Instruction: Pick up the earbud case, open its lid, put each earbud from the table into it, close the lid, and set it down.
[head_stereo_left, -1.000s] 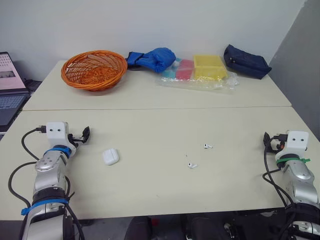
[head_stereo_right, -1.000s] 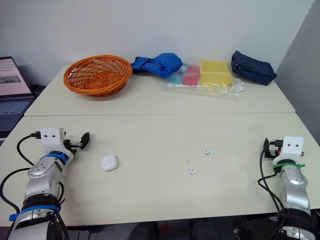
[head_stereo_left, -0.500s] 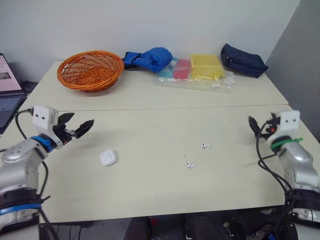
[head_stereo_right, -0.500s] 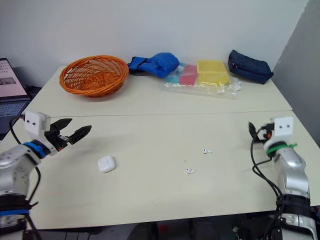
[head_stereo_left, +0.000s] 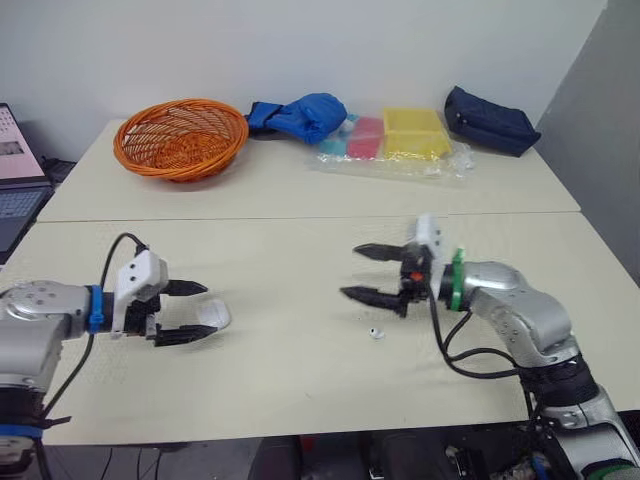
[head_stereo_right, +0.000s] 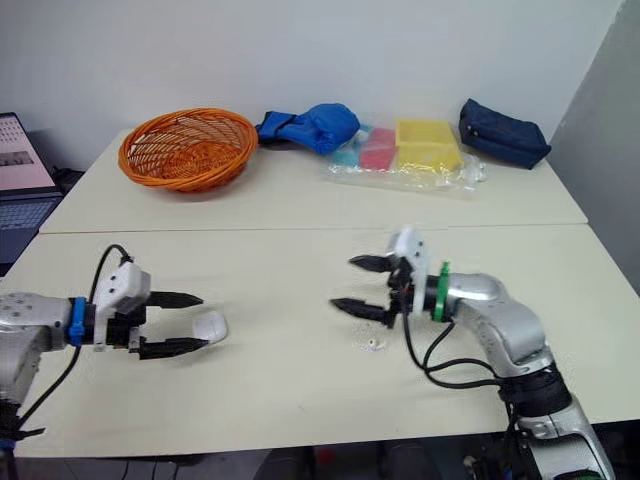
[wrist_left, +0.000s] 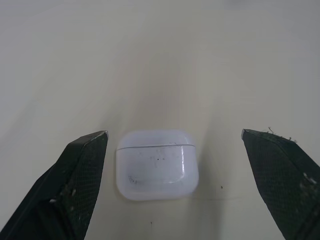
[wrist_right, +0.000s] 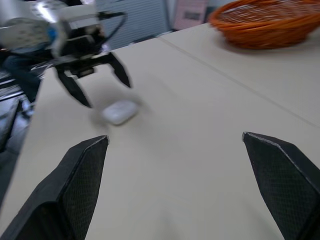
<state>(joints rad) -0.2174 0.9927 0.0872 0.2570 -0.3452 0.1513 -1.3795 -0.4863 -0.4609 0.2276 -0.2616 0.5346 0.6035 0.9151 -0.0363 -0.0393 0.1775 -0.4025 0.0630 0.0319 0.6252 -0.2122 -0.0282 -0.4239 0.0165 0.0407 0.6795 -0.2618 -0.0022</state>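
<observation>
Earbud on the near table, the closest of the task items to the front edge, just in front of and below the right gripper. Right gripper is released: fingers spread wide, nothing between them, hovering above the table around mid-width and pointing toward the robot's left. Case lies flat on the same table, further left, lid shut, with the lid seam visible across its top part. Left gripper is a little above the table, also released, with one finger on each side of the case. The left wrist view shows a gap on both sides, so no contact, and the case sits nearer one finger than the other. The two grippers face each other, well apart. The right wrist view looks across the table at the left gripper, with the case on the surface by its fingertips. Behind the near table, across a seam, is the far table. On it, left to right: orange wicker basket, blue cloth bundle, clear plastic sheet carrying a pink box and a yellow box, and a navy pouch at the far right. Laptop sits beyond the tables at the left edge.
</observation>
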